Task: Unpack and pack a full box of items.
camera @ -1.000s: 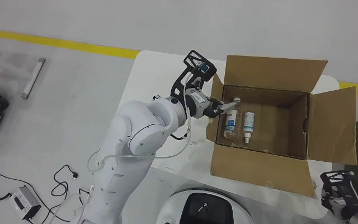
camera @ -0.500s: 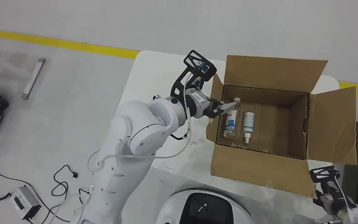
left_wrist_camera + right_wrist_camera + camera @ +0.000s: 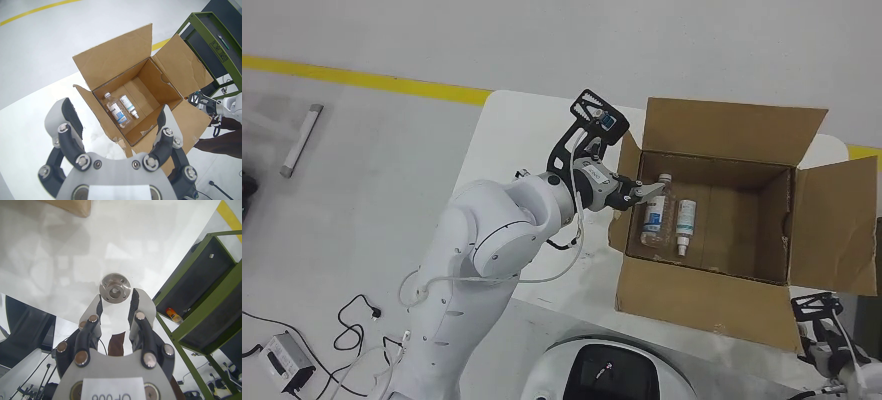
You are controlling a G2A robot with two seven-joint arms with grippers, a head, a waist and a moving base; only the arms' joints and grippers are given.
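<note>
An open cardboard box (image 3: 712,300) stands on the white table (image 3: 522,130). On its floor, against the left wall, lie a clear water bottle (image 3: 654,215) (image 3: 116,111) and a small white spray bottle (image 3: 686,225) (image 3: 128,106). My left gripper (image 3: 647,193) (image 3: 114,104) hangs open over the box's left rim, above the bottles, holding nothing. My right gripper (image 3: 814,318) (image 3: 116,294) is over the table's near right corner, just past the box's corner. A round metal flange (image 3: 115,290) lies on the table just beyond its part-open fingertips.
All four box flaps stand open, the right one (image 3: 834,225) spread wide. A green metal rack (image 3: 198,294) stands beside the table's right side, with an orange bottle (image 3: 173,314) on a shelf. Bare table lies left of the box.
The right gripper has shifted a little and opened partway by the box's near right corner. The left arm and both bottles have stayed still.
</note>
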